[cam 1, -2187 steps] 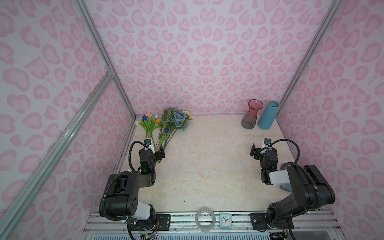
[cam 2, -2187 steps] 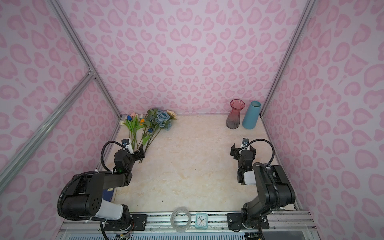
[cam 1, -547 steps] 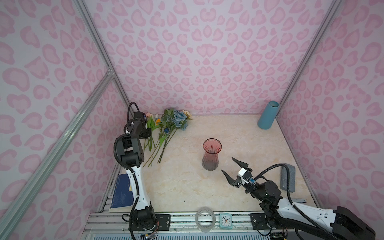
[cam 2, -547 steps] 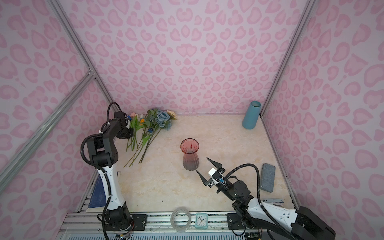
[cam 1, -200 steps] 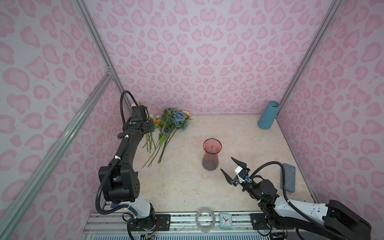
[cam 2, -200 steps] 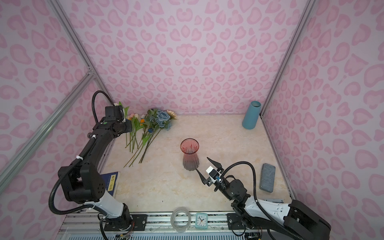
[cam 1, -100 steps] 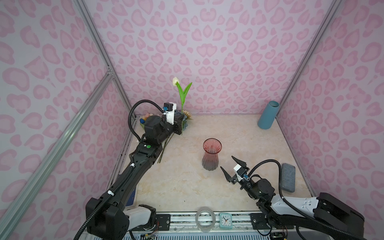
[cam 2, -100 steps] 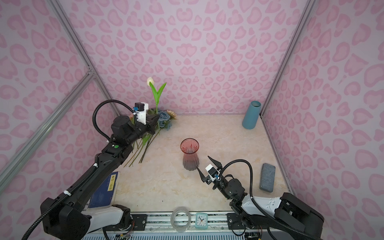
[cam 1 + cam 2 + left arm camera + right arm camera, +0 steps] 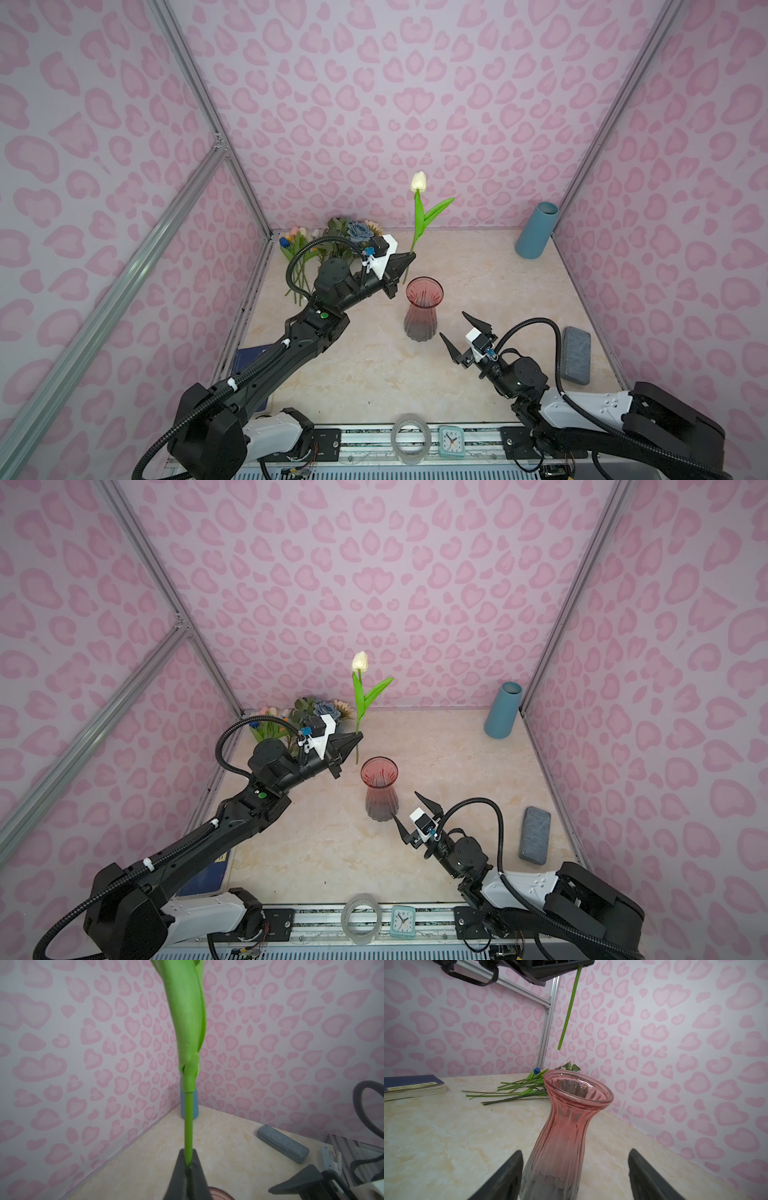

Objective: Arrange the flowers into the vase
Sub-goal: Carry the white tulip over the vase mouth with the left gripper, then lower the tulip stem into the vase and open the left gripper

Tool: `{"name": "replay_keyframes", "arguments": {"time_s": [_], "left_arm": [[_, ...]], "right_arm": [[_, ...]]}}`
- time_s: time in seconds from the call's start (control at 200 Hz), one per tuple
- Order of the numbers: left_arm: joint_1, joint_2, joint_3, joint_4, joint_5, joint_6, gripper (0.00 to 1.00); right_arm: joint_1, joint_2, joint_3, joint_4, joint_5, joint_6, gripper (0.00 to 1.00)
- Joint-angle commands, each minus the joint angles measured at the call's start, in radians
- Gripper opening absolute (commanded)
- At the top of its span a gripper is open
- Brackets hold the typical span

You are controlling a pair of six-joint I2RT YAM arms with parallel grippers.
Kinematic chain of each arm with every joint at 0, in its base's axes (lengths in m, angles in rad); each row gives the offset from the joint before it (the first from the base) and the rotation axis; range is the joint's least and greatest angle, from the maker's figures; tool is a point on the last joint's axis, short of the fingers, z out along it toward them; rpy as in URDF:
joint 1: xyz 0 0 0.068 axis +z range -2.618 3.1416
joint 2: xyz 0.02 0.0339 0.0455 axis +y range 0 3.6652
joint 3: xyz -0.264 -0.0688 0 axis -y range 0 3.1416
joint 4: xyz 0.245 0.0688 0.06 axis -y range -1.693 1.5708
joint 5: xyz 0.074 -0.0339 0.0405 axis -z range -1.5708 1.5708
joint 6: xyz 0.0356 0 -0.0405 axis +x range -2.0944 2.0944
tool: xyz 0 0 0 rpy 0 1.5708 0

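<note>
Nearest the rail, behind the right hand (image 9: 452, 324), a tape roll (image 9: 409, 438) and a small clock (image 9: 451, 441) sit side by side. The right hand lies low over the counter (image 9: 365, 374), released, its two dark fingers (image 9: 508, 1180) spread wide and holding nothing. Off to its outer side lies a grey case (image 9: 575, 354). Just ahead of those fingers the pink glass vase (image 9: 420, 316) stands upright on the counter, its lower body framed between them in the right wrist view. Past the vase and higher up, the left hand (image 9: 412, 254) is clenched on the thin green stem of a white tulip (image 9: 417, 216); in the left wrist view the stem runs straight out from between the pressed fingertips (image 9: 198, 1174). The tulip stands nearly upright above this hand, with a leaf out to one side and the bloom at the top. Its cut end hangs in the air below the hand, near the vase's rim and outside it. Under the left arm a blue book (image 9: 411, 1084) lies flat. Behind the left hand, in the far corner, the other flowers (image 9: 294, 232) lie on the counter in a loose pile, a dusty-blue rose (image 9: 358, 231) among them. Well away from both hands, a blue cylinder (image 9: 536, 230) stands in the opposite far corner
</note>
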Motion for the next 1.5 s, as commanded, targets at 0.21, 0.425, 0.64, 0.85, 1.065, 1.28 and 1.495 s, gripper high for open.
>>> {"name": "replay_keyframes", "arguments": {"time_s": [0.21, 0.425, 0.64, 0.85, 1.065, 1.28, 1.495], "left_arm": [[-0.039, 0.092, -0.052, 0.299, 0.042, -0.028, 0.03], [-0.061, 0.185, -0.077, 0.428, 0.031, -0.052, 0.03], [-0.090, 0.266, -0.063, 0.428, -0.008, -0.030, 0.03], [-0.090, 0.285, -0.094, 0.434, -0.050, -0.029, 0.03], [-0.090, 0.294, -0.106, 0.417, -0.070, -0.027, 0.07], [-0.089, 0.290, -0.120, 0.399, -0.093, -0.015, 0.18], [-0.090, 0.270, -0.140, 0.381, -0.106, 0.011, 0.28]], "right_arm": [[0.002, -0.031, -0.006, 0.016, 0.017, -0.009, 0.79], [0.001, -0.052, -0.005, -0.010, 0.018, -0.013, 0.79], [0.001, -0.056, -0.006, -0.011, 0.022, -0.018, 0.79], [0.001, -0.076, -0.006, -0.034, 0.024, -0.022, 0.79], [0.002, -0.072, -0.002, -0.040, 0.017, -0.022, 0.79], [0.002, -0.079, -0.003, -0.046, 0.019, -0.025, 0.79], [0.002, -0.078, -0.003, -0.045, 0.014, -0.025, 0.79]]}}
